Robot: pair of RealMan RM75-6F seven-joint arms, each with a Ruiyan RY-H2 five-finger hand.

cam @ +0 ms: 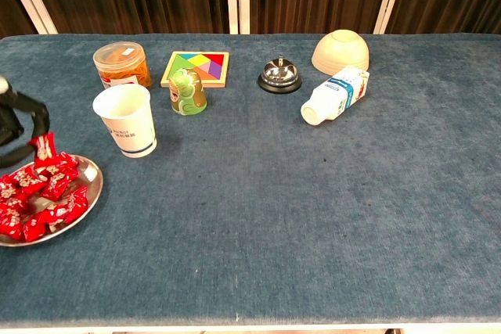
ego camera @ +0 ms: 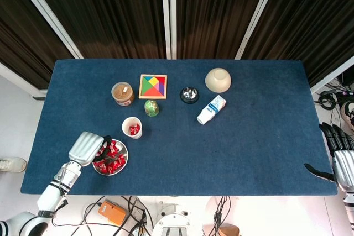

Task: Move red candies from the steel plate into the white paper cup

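The steel plate [ego camera: 125, 157] [cam: 92, 183] with several red candies [ego camera: 114, 160] [cam: 41, 199] sits at the table's front left corner. My left hand [ego camera: 85, 148] [cam: 16, 119] hovers over the plate's left side and pinches one red candy [cam: 43, 147], lifted just above the pile. The white paper cup [ego camera: 131, 127] [cam: 125, 120] stands upright just behind and to the right of the plate, with red candies inside [ego camera: 134, 130]. My right hand [ego camera: 335, 157] hangs past the table's right edge, fingers spread, holding nothing.
Behind the cup stand a jar of orange snacks [ego camera: 122, 93] [cam: 121, 64], a green figurine [ego camera: 151, 108] [cam: 188, 91] and a tangram puzzle [ego camera: 152, 86]. Further right are a bell [ego camera: 189, 94], an upturned bowl [ego camera: 218, 79] and a bottle [ego camera: 211, 109] lying on its side.
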